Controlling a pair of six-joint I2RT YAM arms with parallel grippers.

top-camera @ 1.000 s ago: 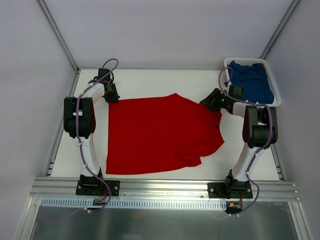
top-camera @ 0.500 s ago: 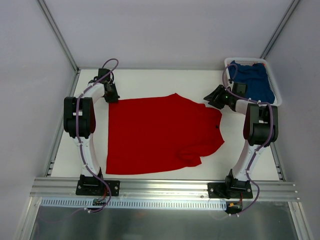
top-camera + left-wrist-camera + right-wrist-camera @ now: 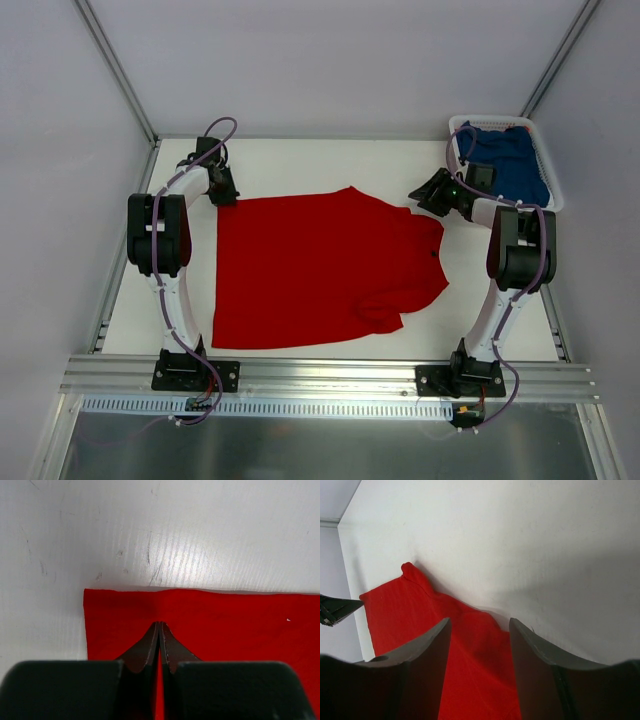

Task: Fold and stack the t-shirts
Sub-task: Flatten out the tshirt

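The red t-shirt [image 3: 320, 265] lies spread flat in the middle of the table, one sleeve tucked in at the lower right. My left gripper [image 3: 226, 196] sits at its far left corner, shut, with the tips [image 3: 160, 623] pinching the red cloth [image 3: 240, 625] just inside the edge. My right gripper [image 3: 425, 192] hovers open just off the shirt's far right corner. Its fingers [image 3: 479, 622] have nothing between them, and the red cloth [image 3: 400, 610] lies below. The blue t-shirt [image 3: 505, 160] lies bunched in the basket.
A white slatted basket [image 3: 556, 205] stands at the far right corner of the table, right behind my right arm. Bare white tabletop [image 3: 300, 160] runs along the far side. A metal rail [image 3: 330, 372] runs along the near edge.
My right gripper has pulled back from the shirt's far right corner toward the basket. The left gripper and the red shirt have not moved.
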